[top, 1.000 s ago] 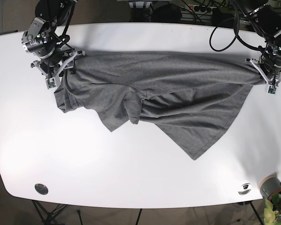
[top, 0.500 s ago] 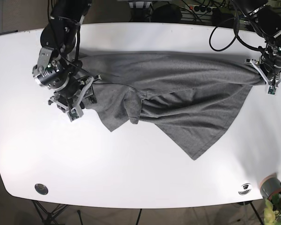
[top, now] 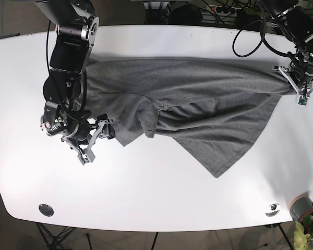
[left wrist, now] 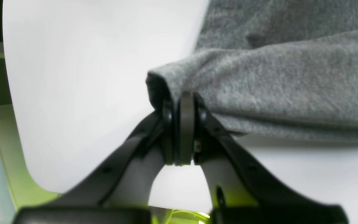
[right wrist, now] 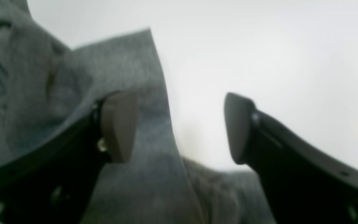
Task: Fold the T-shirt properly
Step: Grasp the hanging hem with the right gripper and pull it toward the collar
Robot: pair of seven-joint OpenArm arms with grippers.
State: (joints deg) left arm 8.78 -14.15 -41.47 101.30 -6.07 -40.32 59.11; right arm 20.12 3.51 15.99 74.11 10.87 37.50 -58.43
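Note:
The grey T-shirt [top: 198, 99] lies crumpled across the white table [top: 156, 198], stretched along its far side with a flap hanging toward the front. My left gripper [top: 301, 89] is shut on the shirt's right end; the left wrist view shows its jaws [left wrist: 183, 99] pinching a fold of the shirt [left wrist: 275, 81]. My right gripper [top: 98, 143] is open and empty at the shirt's lower left edge. In the right wrist view the gripper [right wrist: 179, 127] has one finger over the shirt [right wrist: 42, 93] and the other over bare table.
Two round metal grommets [top: 46, 210] [top: 273, 209] sit near the table's front corners. A grey pot with a plant [top: 304, 208] stands beyond the front right corner. Cables hang behind the far edge.
My right gripper has let go of the shirt's far left corner and moved toward the front along the shirt's left edge. The left arm has not moved.

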